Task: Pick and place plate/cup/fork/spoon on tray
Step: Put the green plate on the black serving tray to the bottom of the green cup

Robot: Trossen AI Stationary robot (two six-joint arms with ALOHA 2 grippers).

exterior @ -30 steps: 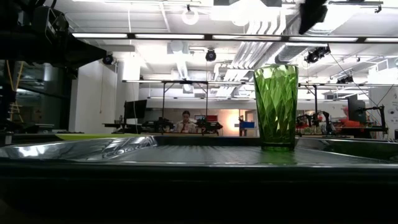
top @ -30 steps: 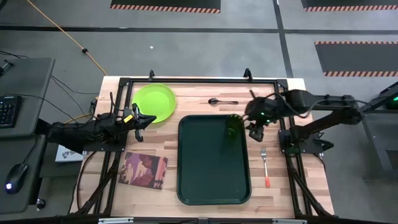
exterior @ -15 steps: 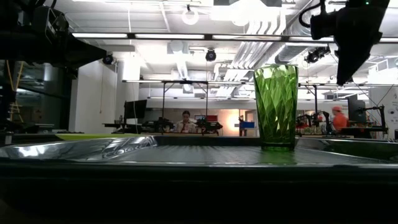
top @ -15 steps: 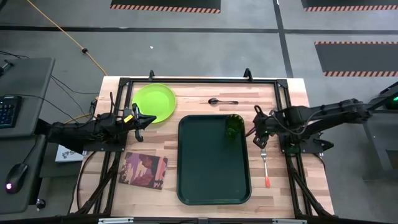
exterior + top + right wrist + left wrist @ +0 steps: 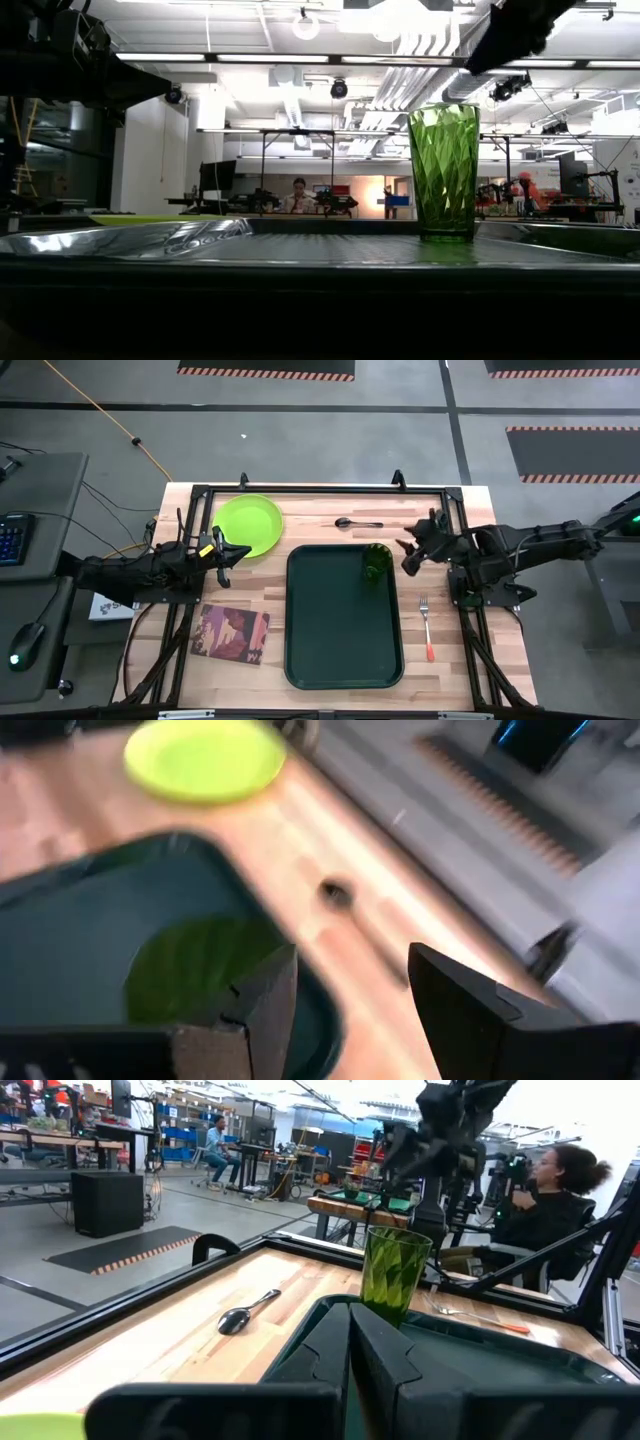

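Observation:
The dark-green cup [image 5: 377, 560] stands upright on the far right corner of the dark green tray [image 5: 340, 640]; it also shows in the low view [image 5: 444, 170] and the left wrist view [image 5: 394, 1272]. My right gripper [image 5: 408, 552] is open and empty, raised just right of the cup, its fingers [image 5: 450, 1000] pointing toward the tray. The lime-green plate [image 5: 248, 525] lies at the far left. The dark spoon [image 5: 357, 522] lies beyond the tray. The fork [image 5: 427, 628] lies right of the tray. My left gripper [image 5: 243, 550] waits shut beside the plate.
A reddish-brown patterned mat [image 5: 232, 634] lies at the near left of the tray. A black frame [image 5: 320, 490] runs round the table's edges. A person [image 5: 550, 1190] sits beyond the table's right side.
My right gripper has gone from beside the cup toward the near edge and down over the fork's tines, then back up and toward the far edge, tipping toward the tray. The cup has stayed upright on the tray.

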